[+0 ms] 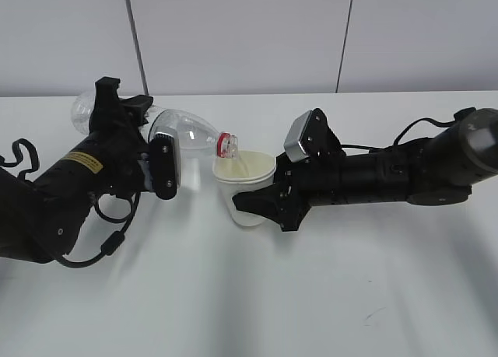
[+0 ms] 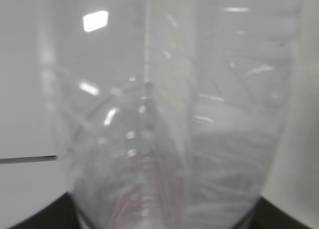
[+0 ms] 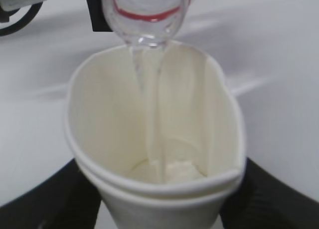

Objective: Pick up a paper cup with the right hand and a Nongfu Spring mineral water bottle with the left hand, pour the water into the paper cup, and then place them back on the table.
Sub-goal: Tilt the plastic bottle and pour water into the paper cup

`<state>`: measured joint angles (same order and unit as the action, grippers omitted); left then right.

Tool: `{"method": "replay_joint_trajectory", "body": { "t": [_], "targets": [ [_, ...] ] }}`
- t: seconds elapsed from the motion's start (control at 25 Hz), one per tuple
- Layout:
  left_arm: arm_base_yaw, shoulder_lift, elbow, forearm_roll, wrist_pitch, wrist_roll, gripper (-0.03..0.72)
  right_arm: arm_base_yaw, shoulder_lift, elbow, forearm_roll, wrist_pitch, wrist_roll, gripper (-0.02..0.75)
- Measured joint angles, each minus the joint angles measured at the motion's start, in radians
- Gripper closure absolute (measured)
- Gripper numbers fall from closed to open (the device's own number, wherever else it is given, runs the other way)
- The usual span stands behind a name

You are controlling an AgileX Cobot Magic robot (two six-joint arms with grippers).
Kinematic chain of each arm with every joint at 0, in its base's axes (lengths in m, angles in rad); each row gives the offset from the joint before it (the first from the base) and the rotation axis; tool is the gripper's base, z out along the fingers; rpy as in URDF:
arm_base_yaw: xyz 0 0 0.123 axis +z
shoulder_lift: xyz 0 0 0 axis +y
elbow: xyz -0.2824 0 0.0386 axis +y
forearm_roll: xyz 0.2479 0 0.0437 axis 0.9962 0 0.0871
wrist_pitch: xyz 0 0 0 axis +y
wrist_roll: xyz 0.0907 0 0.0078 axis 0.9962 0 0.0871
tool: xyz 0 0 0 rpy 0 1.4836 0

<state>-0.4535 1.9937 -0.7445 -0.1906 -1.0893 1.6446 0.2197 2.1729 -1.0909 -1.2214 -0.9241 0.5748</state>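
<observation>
- My left pincer (image 1: 159,166) is closed around the Nongfu Spring mineral water bottle (image 1: 187,135). It holds the bottle tipped on its side, with the round bottom end pointing back and to the left.
- The bottle is clear, smooth plastic, fat in the middle and thin at the neck. A red ring sits around the neck.
- In my left wrist view the bottle (image 2: 169,129) fills almost everything. It looks shiny and see-through, with bright spots of light on it and a hint of red low down.
- My right pincer (image 1: 268,204) is closed on the paper cup (image 1: 247,192). One black finger is on each side of it, and the cup stands straight up, low over the white surface (image 1: 311,295). I cannot tell if its base touches.
- The cup is off-white paper with a rolled rim. It gets thinner toward the bottom. My squeeze has bent the rim out of round.
- The bottle mouth (image 3: 147,37) is just above the far edge of the cup (image 3: 114,134).
- The water (image 3: 147,74) falls in a thin clear stream through the open middle of the cup. A little pool sits at the bottom.
- The surface is flat, plain and smooth.
</observation>
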Motion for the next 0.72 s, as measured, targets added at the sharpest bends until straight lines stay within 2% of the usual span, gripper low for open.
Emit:
{"method": "replay_joint_trajectory", "body": {
  "t": [0.72],
  "targets": [
    [0.000,0.000,0.000,0.000,-0.003,0.002,0.343,0.000,0.000,0.000,-0.005,0.002,0.000,0.260]
  ]
}}
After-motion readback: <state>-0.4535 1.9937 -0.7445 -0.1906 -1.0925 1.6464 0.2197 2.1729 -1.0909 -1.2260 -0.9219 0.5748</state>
